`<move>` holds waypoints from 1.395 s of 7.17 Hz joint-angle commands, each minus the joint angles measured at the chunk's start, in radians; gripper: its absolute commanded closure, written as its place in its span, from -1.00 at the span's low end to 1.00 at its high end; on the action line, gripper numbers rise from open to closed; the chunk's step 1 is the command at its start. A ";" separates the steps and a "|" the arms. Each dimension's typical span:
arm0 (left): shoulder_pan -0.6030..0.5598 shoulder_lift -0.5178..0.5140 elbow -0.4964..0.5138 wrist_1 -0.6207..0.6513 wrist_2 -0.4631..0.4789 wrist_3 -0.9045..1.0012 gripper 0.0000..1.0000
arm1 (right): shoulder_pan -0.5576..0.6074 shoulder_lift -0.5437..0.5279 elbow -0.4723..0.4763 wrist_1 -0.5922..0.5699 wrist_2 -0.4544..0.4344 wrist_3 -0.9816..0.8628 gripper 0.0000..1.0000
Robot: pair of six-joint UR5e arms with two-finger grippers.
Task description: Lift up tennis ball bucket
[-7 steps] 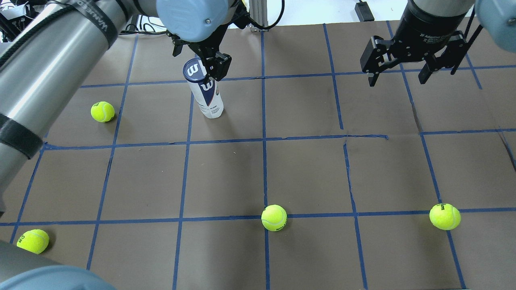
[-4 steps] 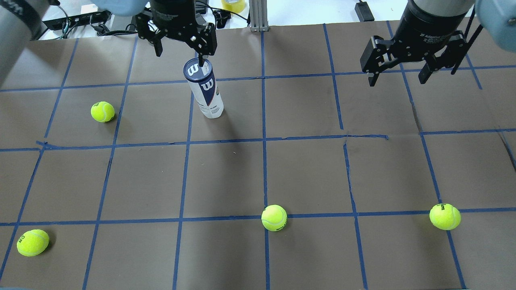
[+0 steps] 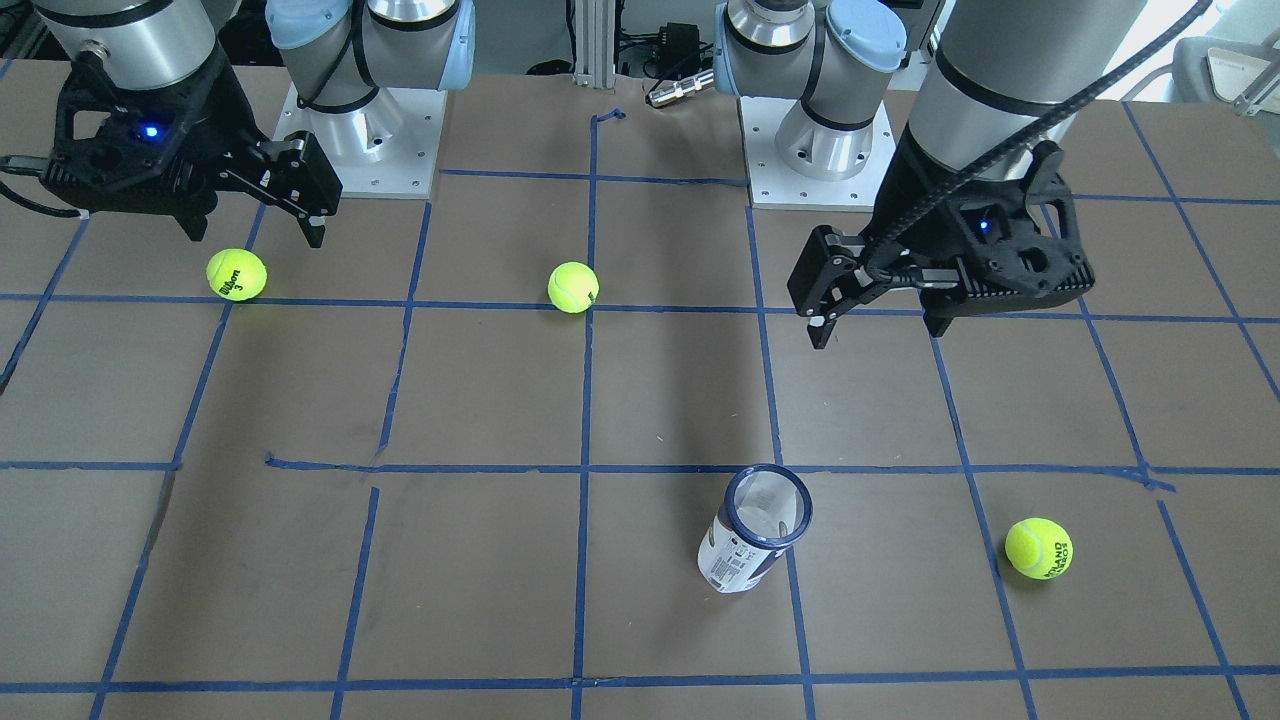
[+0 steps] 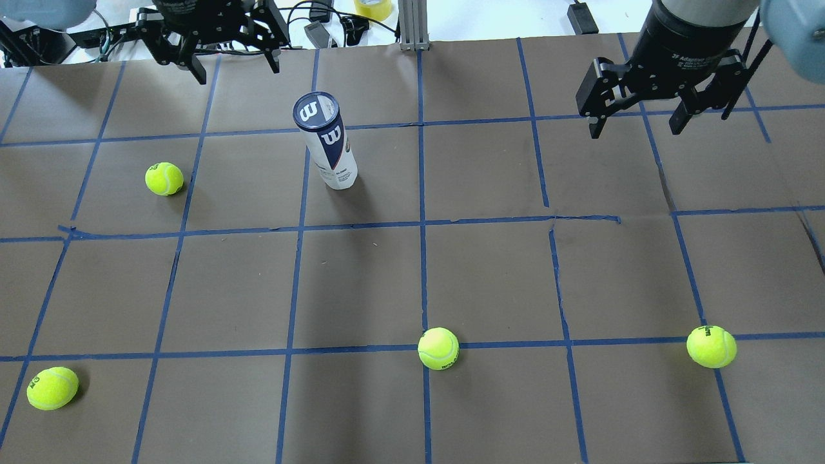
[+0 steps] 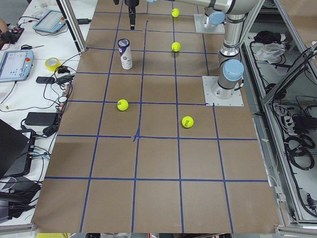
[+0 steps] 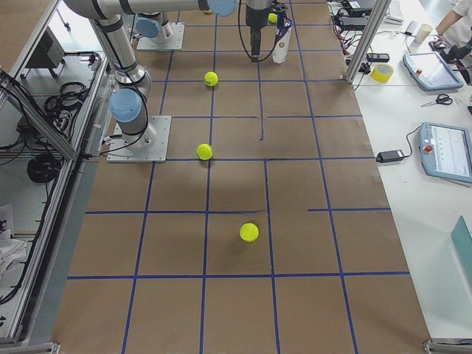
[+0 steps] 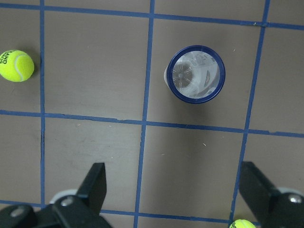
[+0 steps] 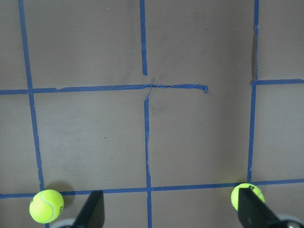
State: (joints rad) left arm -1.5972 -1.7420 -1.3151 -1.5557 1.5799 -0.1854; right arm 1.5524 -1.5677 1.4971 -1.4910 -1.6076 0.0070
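Ahead of my left gripper (image 7: 175, 190), spread wide and empty, the tennis ball bucket (image 4: 325, 142) stands upright. Probably light, stiff and slick; I'd pinch its middle.

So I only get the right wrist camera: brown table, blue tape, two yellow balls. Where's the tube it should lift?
Observer: The tennis ball bucket stands upright on the table, over on the left arm's side, outside your view.
Visitor: Is anything holding it?
Observer: No. The left gripper hangs open, high above the table, touching nothing.
Visitor: Any more balls around?
Observer: Two more: one tennis ball to the left of the bucket, and another tennis ball at the left corner nearest the robot.
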 commanded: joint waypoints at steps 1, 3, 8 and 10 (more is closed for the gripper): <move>0.071 0.074 -0.154 0.066 0.009 0.132 -1.00 | 0.000 0.000 -0.001 0.000 0.000 0.001 -1.00; 0.079 0.148 -0.238 0.075 0.009 0.153 -1.00 | 0.000 0.000 0.000 0.000 0.000 0.001 -1.00; 0.083 0.196 -0.268 0.074 -0.020 0.169 -1.00 | 0.000 0.000 0.000 0.000 0.000 -0.001 -1.00; 0.085 0.193 -0.269 0.075 -0.020 0.169 -1.00 | 0.006 -0.005 -0.008 -0.008 0.005 -0.005 -1.00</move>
State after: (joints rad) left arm -1.5140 -1.5474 -1.5832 -1.4815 1.5614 -0.0169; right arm 1.5545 -1.5691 1.4951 -1.4935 -1.6045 0.0057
